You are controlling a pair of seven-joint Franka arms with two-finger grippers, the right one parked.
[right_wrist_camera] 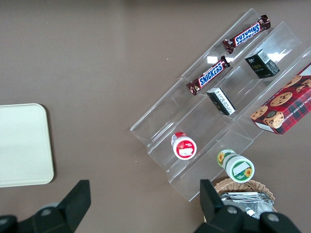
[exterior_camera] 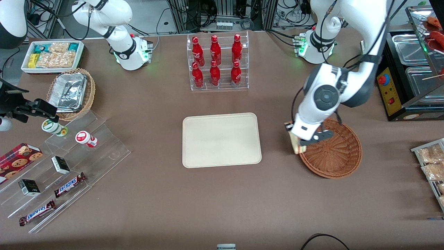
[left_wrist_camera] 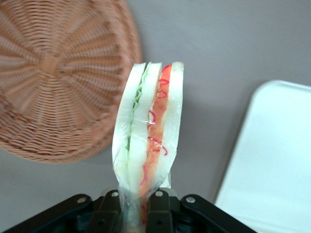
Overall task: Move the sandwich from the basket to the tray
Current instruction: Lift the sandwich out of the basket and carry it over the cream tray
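Pale bread with thin red and green layers makes the small triangular sandwich (left_wrist_camera: 149,141), and a clear, shiny film is wrapped around it. The black two-finger gripper (left_wrist_camera: 135,209) of the left arm is closed on the narrow end of this wedge, so the filling edge faces the wrist camera and the slices stand upright between the fingers. I think this grip is chosen because the bread is soft: pressing on the flat faces keeps the layers together.

In the front view, the sandwich (exterior_camera: 297,145) is at the right of the middle of the frame, held above the rim of the round, reddish-brown woven wicker basket (exterior_camera: 334,150), at the edge that is toward the flat cream-beige rectangular tray (exterior_camera: 221,139). It seems lifted free and no longer lies in the basket, whose woven bottom shows nothing inside. The basket has a rough, ribbed texture with rings around a centre knot.

The tray lies in the centre of the frame on the brown table cloth (exterior_camera: 222,205), apart from the basket, with a bare strip of cloth between them. Its surface is smooth and matte, with rounded corners and a low rim, and nothing is on it. By my judgement the carrying step is in hand, and the placing is not yet done.
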